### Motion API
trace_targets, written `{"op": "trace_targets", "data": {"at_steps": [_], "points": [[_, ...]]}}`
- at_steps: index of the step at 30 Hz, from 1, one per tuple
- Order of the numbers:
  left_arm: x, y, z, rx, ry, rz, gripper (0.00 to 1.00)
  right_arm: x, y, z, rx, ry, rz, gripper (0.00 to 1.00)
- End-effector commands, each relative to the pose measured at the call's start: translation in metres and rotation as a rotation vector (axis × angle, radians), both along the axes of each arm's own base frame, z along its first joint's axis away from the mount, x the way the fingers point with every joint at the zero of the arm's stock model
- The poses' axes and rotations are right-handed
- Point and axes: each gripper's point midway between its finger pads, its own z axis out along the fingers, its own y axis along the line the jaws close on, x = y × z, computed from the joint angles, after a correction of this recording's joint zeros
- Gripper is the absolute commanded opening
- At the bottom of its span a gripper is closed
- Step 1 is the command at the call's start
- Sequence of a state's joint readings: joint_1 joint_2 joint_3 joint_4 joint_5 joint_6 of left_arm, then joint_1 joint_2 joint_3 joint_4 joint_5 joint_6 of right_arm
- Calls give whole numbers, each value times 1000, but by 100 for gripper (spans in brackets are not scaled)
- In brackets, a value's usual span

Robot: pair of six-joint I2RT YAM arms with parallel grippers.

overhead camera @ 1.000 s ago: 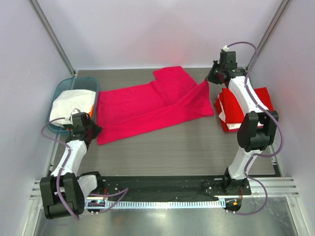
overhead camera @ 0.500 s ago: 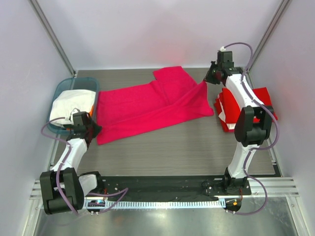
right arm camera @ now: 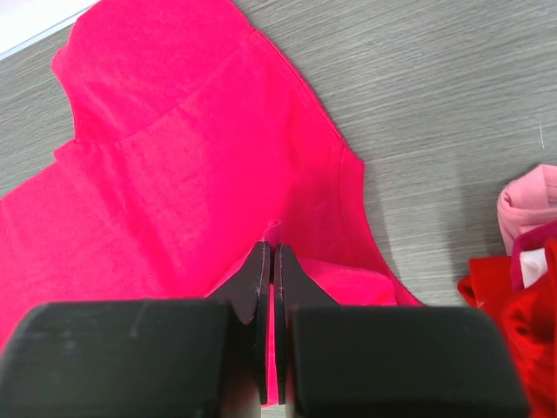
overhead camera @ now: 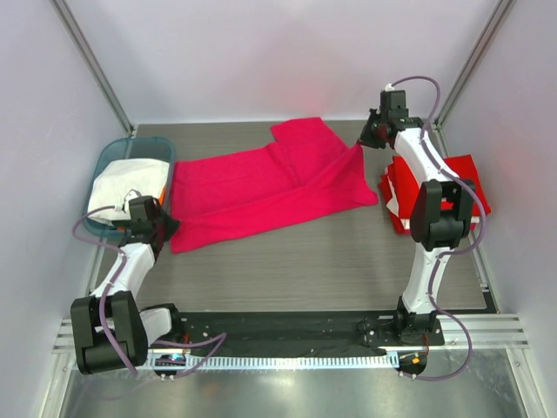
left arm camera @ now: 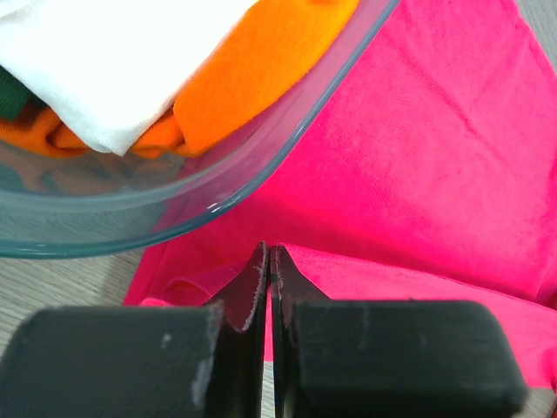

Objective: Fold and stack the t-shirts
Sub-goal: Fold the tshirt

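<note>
Fold step: my left end effector [left arm camera: 266,254] and right end effector [right arm camera: 268,250] each pinch shut on opposite ends of the pink t-shirt [overhead camera: 252,192]; next, prob. lift & carry both across together.

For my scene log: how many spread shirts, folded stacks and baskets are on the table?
Spread shirt: 1
Folded stack: 1
Basket: 1
Total: 3
</note>
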State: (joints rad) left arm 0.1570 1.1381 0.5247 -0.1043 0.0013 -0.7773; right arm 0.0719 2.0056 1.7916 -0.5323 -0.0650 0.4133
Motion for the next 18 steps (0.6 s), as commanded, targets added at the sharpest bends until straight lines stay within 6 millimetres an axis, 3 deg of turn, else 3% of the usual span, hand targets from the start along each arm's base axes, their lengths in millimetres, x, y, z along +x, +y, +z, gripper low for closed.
{"op": "trace_targets", "data": {"at_steps": [1,18], "points": [[16,6,17,24,-69,12,1,16,5,32,14,-89,17,2],[18,6,13,19,-57,7,0,30,7,37,18,-104,16,2]]}}
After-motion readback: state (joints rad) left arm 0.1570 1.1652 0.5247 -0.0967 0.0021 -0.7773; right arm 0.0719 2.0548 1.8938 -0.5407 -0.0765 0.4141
